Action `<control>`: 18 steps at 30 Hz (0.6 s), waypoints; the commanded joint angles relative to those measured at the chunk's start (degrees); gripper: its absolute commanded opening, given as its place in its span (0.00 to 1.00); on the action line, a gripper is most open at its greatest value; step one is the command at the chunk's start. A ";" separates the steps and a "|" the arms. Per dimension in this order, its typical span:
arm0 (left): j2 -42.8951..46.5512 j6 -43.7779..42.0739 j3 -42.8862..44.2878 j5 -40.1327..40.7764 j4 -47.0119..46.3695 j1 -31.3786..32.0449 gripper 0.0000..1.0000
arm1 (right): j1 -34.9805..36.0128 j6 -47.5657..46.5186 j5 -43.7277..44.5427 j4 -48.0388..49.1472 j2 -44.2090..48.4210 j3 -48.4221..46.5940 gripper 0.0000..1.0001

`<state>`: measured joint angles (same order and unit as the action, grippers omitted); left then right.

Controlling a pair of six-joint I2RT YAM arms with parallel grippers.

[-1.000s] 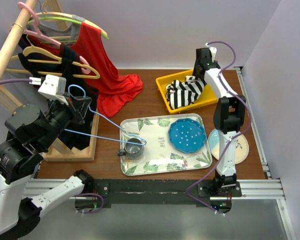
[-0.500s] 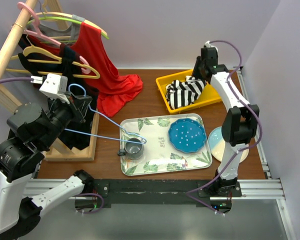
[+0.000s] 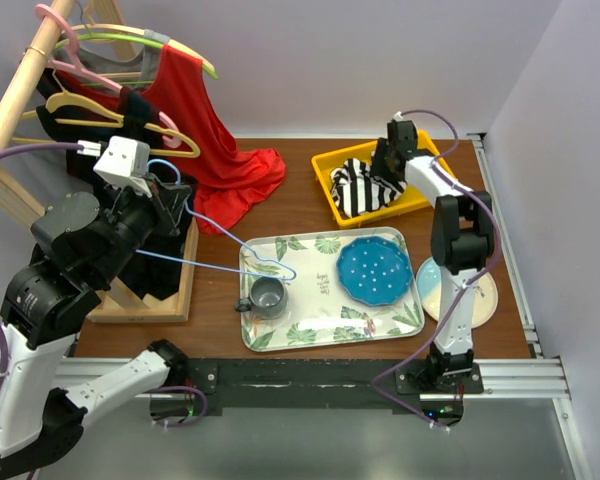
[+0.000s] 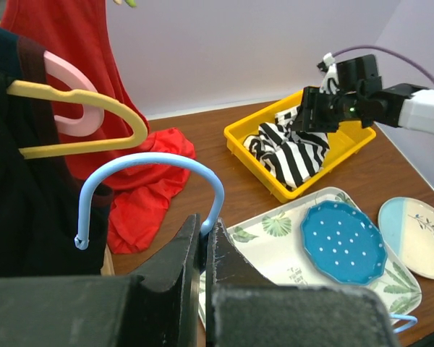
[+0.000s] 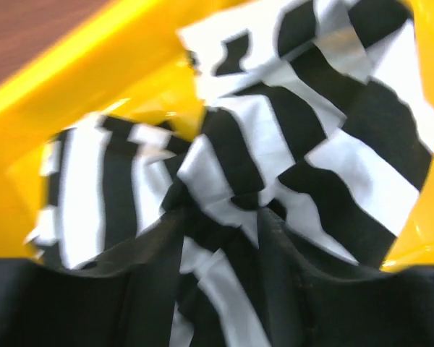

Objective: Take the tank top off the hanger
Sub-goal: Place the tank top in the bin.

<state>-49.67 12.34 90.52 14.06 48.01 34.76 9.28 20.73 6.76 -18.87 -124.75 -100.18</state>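
Observation:
The black-and-white striped tank top (image 3: 365, 185) lies bunched in the yellow bin (image 3: 325, 165). My right gripper (image 3: 385, 160) is down in the bin, its fingers open over the striped cloth (image 5: 231, 152); the gripper (image 5: 220, 224) has yellow bin wall (image 5: 94, 58) around it. My left gripper (image 3: 175, 205) is shut on the neck of a bare light-blue wire hanger (image 3: 220, 235), held over the table's left side. In the left wrist view, the hanger's hook (image 4: 159, 160) rises from the gripper (image 4: 205, 220); the tank top (image 4: 293, 148) and bin (image 4: 340, 155) show beyond.
A leaf-print tray (image 3: 310, 330) holds a grey mug (image 3: 268, 296) and a blue dotted plate (image 3: 375, 270). A pale plate (image 3: 480, 290) lies at the right. A wooden rack (image 3: 20, 90) at the left carries hangers with red (image 3: 205, 130) and black garments.
My right gripper has come down and left into the yellow bin onto the striped cloth. My left arm has barely moved and still holds the blue hanger.

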 commanded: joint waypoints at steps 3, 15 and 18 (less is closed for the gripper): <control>-0.43 -3.90 -0.52 3.25 -6.08 -0.13 0.00 | 1.88 -3.85 -14.03 1.82 17.50 0.42 0.68; 0.71 -5.83 -5.97 10.10 -12.94 -0.13 0.00 | 18.57 -3.77 -54.66 18.69 45.46 19.93 0.76; 1.41 -6.01 -7.02 10.63 -14.87 -0.05 0.00 | 24.02 -3.85 -55.98 18.70 47.84 21.34 0.77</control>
<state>-49.47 7.73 84.25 22.20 39.35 34.76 28.73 17.47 -41.50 -2.87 -78.04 -81.14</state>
